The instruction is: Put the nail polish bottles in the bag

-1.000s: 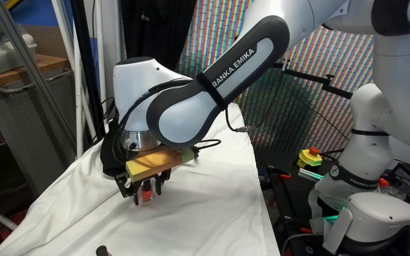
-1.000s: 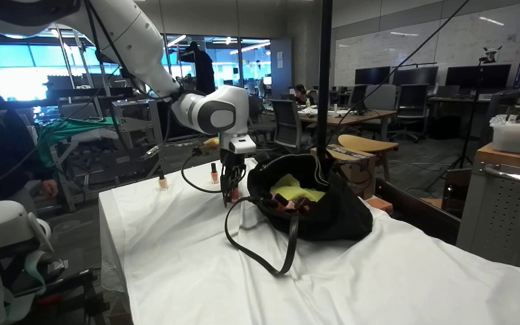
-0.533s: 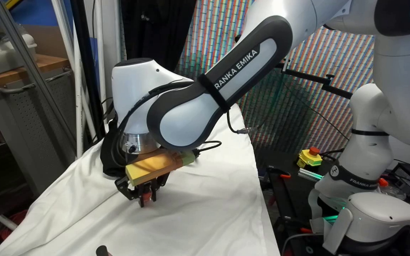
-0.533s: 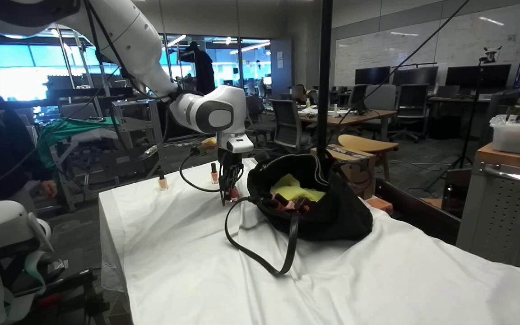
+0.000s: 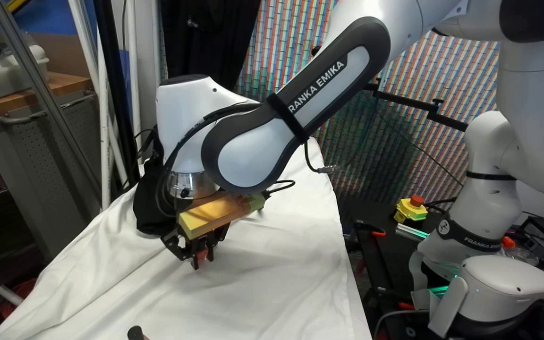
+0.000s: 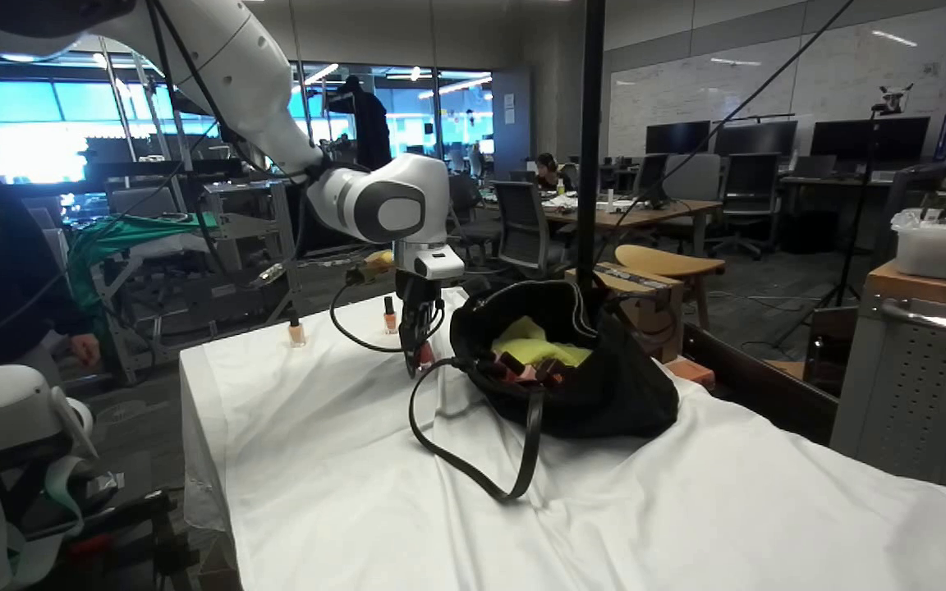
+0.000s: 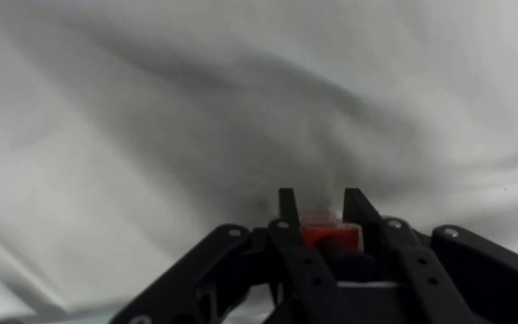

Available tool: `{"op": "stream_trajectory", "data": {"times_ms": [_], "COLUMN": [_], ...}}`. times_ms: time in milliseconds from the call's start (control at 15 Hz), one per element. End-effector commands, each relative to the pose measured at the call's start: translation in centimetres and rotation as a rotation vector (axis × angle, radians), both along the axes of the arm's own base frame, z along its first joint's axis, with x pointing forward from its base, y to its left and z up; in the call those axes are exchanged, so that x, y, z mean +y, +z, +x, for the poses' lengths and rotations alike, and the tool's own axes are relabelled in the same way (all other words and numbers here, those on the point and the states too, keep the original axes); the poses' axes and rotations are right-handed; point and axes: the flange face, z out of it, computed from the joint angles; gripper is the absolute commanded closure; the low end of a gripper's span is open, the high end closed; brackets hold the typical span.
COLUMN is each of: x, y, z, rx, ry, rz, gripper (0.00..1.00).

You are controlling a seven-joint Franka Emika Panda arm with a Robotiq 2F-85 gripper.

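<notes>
Nail polish bottle point(image 7: 331, 235), red, squarish, dark-capped, gripped in pincer point(image 7: 319, 197)

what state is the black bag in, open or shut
Open: in an exterior view the black bag gapes at the top, showing its yellow-green inside and bottles lying within.

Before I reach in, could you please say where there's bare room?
In an exterior view, the white cloth is bare left of the looped handle and in front of the black bag. Crowded: beside the bag, where the pincer grips a red bottle.
</notes>
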Motion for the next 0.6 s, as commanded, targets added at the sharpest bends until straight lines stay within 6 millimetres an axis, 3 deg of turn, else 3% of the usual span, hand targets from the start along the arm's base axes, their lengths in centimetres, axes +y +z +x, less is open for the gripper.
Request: {"op": "stream_trajectory", "data": {"times_ms": [0,533], "x": [-2.2,-7.8], "y": [3.2,9.2], "z": [-2.2,-5.8], "rx": [-0.015,-0.105], "ry": [0.052,0.082], "rz": [-0.011,-0.087], "gripper": [0.80,0.80]}}
